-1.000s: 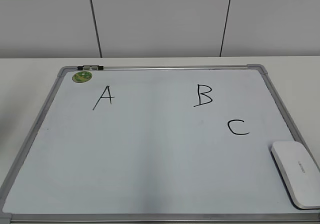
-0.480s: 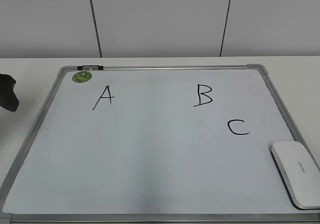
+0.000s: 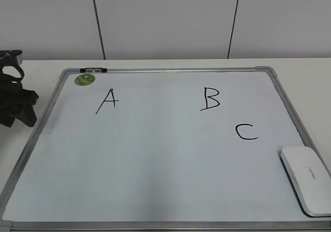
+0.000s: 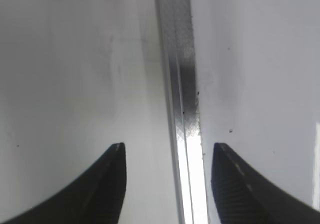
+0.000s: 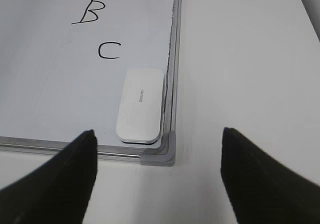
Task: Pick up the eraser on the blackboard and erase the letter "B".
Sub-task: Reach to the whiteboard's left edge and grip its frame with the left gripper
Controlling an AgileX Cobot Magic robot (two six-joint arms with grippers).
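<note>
The blackboard [image 3: 155, 159] is a white dry-erase board with a silver frame, lying flat on the table. The black letter "B" [image 3: 210, 98] is at its upper right, between "A" [image 3: 107, 101] and "C" [image 3: 246, 132]. The white eraser [image 3: 306, 178] lies at the board's near right corner; in the right wrist view the eraser [image 5: 140, 105] lies just ahead of my open, empty right gripper [image 5: 159, 136], with "B" [image 5: 89, 12] farther off. My left gripper [image 4: 169, 149] is open and empty over the board's left frame rail [image 4: 180, 99]; the left arm [image 3: 14, 102] shows at the left edge.
A small round green magnet [image 3: 85, 79] and a black-and-silver clip [image 3: 93, 70] sit at the board's upper left corner. A grey corner piece [image 5: 161, 155] lies below the eraser. The white table [image 5: 240, 74] extends to the right of the board.
The left arm has come further into the exterior view at the left edge, nearer the board. The eraser and letters have not moved.
</note>
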